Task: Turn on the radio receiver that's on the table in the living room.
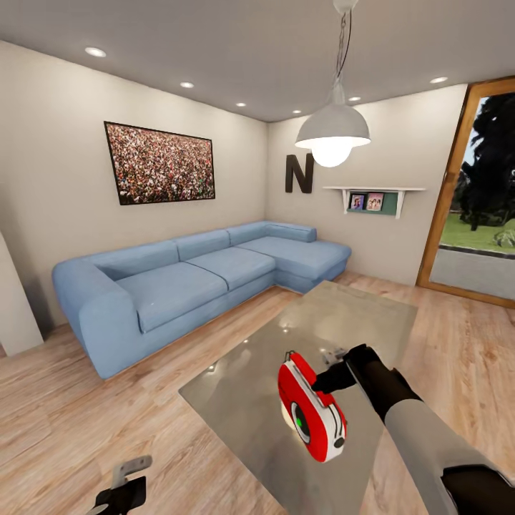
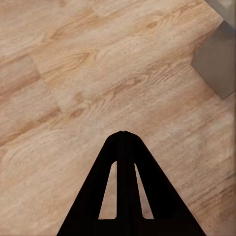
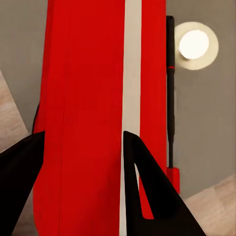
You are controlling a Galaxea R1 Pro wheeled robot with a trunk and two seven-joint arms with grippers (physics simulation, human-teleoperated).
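One radio receiver point(image 1: 312, 410) clamped in right gripper point(image 1: 325, 378) above table point(image 1: 357, 315) edge, left gripper point(image 2: 123, 133) together over floor point(image 2: 73, 88)

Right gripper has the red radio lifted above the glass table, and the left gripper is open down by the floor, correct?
Not quite. The left gripper is shut: the left wrist view shows its fingers meeting at the tips over the wood floor. The rest holds: the right gripper has the red radio lifted above the glass table.
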